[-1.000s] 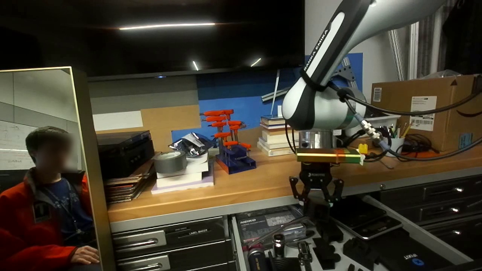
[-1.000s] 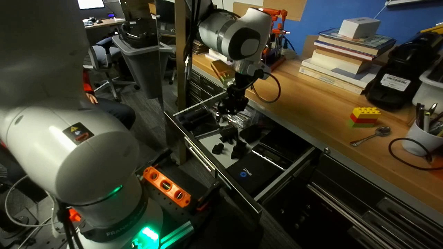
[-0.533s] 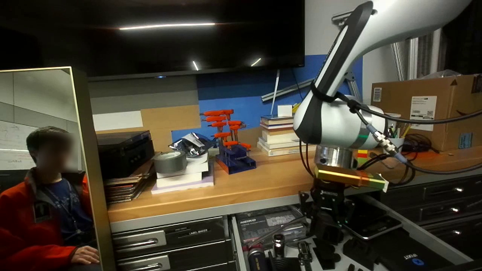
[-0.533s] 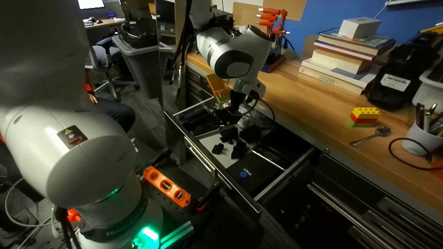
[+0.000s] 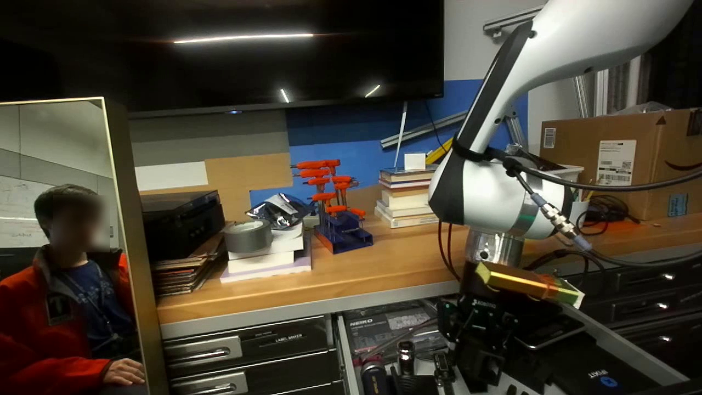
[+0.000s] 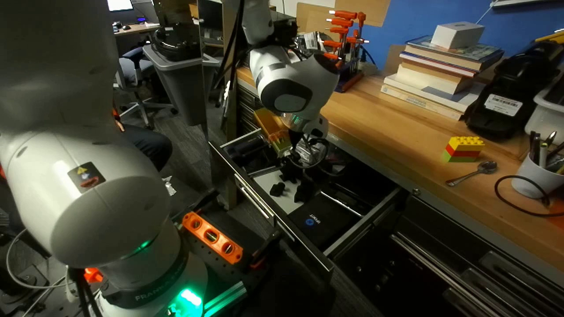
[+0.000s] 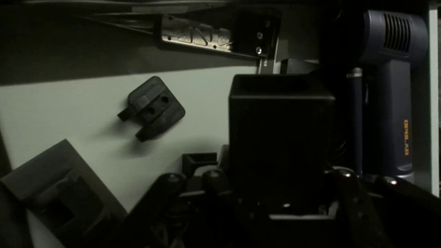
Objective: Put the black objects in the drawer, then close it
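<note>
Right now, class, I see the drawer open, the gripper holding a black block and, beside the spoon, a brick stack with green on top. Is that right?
The top colour is wrong: an exterior view shows the brick stack beside the spoon with yellow on top, green at the bottom. The rest stands: the drawer is open and the gripper holds a black block.

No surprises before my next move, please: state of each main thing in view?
Wide dark-grey metal drawer: open
Black box-shaped piece: gripped, contact with drawer bottom unclear
Black jointed end effector: closed on that piece
Two-pronged black piece: lying in the open drawer
Angular recessed black block: lying there too
Black drawer labelled LABEL MAKER: shut
White cup: upright, holding pens
</note>
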Controlling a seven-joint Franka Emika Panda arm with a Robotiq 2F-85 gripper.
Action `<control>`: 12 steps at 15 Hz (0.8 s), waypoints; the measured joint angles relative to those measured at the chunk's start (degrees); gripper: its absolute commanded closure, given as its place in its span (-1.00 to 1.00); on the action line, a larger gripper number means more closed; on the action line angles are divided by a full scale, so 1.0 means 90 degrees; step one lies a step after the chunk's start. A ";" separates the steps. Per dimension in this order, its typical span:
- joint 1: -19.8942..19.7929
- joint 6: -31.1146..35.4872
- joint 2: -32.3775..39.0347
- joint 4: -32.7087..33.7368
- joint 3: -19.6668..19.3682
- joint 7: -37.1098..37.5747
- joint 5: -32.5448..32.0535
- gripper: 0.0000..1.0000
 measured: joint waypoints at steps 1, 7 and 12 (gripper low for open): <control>0.0001 0.0059 0.0059 -0.0006 0.0069 -0.0197 0.0027 0.46; -0.0016 0.0537 0.0433 -0.0015 0.0387 -0.1218 0.0037 0.46; -0.0071 0.0958 0.0757 -0.0021 0.0599 -0.1823 0.0033 0.46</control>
